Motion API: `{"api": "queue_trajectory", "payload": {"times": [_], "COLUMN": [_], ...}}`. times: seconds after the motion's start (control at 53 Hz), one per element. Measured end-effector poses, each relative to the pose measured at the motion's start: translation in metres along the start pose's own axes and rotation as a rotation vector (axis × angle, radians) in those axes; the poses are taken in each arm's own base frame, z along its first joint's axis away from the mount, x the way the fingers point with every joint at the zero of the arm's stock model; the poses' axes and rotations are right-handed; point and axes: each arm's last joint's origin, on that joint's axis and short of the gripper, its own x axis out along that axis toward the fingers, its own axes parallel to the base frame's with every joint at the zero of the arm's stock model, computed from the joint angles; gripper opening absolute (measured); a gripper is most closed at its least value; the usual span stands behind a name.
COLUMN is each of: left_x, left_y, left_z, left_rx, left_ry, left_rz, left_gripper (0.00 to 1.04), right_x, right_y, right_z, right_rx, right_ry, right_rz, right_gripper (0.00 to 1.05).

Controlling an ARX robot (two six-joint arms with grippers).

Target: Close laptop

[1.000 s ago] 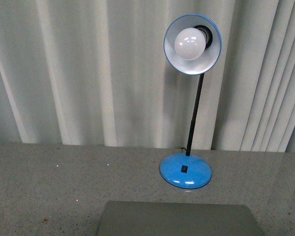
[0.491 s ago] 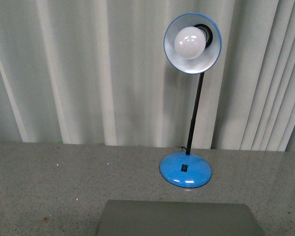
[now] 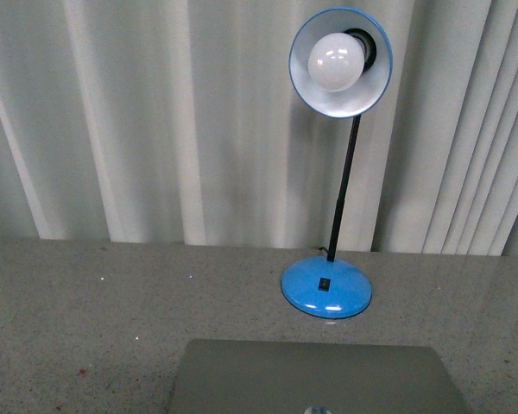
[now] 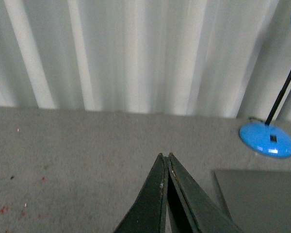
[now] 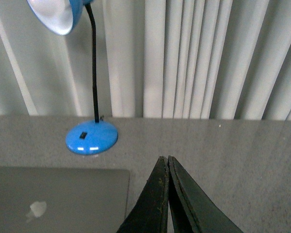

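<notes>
Nearest to me in the front view is the laptop [image 3: 315, 379], lying flat on the table [image 3: 86, 319] with its grey lid down and facing up. Its near part runs off the bottom edge of that view, where a sliver of the shiny logo [image 3: 318, 410] just shows. Neither arm appears in the front view.

From the left wrist I see the left gripper [image 4: 165, 158] with its two dark fingers [image 4: 155, 199] pressed together at the tips, clenched on nothing. It hangs over bare table, with a corner of the laptop [image 4: 262, 199] off to one side of it and apart from it. A few small red specks [image 4: 9, 209] dot the table surface on the other side.

From the right wrist I see the right gripper [image 5: 164, 159] in the same state, tips meeting with nothing between them. The laptop [image 5: 58, 199] lies beside it, not touched, and the pale logo [image 5: 37, 209] shows clearly on the closed lid.

Just beyond the laptop's far edge stands a lamp [image 3: 340, 164]. Its round blue base [image 3: 326, 288] sits on the table near the lid but apart from it, a thin black stem [image 3: 344, 185] rises from it, and the blue shade [image 3: 341, 62] tilts toward me with a white bulb [image 3: 335, 63] inside.

Behind everything hangs a pale pleated curtain [image 3: 155, 121], meeting the far edge of the table.
</notes>
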Motion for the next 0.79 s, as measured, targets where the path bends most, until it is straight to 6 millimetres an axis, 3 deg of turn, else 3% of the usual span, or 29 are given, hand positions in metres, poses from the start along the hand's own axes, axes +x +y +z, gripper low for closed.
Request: {"api": "queue_trajectory", "payload": {"times": [0.208,0.283,0.642,0.755,0.792], "left_x": [-0.0089,-0.009,-0.009,-0.009,-0.009], "left_y": [0.0,0.0,0.0,0.0,0.0], "left_z": [-0.0021,-0.002,-0.002,-0.002,-0.002], "left_rx": [0.0,0.0,0.0,0.0,0.0], "left_ry": [0.003,0.002,0.002,0.002,0.002], "left_rz": [-0.001,-0.001,-0.002,-0.002,-0.001], "left_gripper": [0.04,0.04,0.62,0.89,0.97], "right_x": [-0.0006,-0.0006,-0.0006,-0.0006,-0.0006], "right_y": [0.0,0.0,0.0,0.0,0.0], "right_z": [0.0002,0.0002,0.0002,0.0002,0.0002], "right_rx": [0.0,0.0,0.0,0.0,0.0], "right_ry": [-0.005,-0.005,-0.005,-0.005,-0.005], "right_rz": [0.0,0.0,0.0,0.0,0.0], "right_gripper": [0.03,0.13,0.73,0.97,0.99]}}
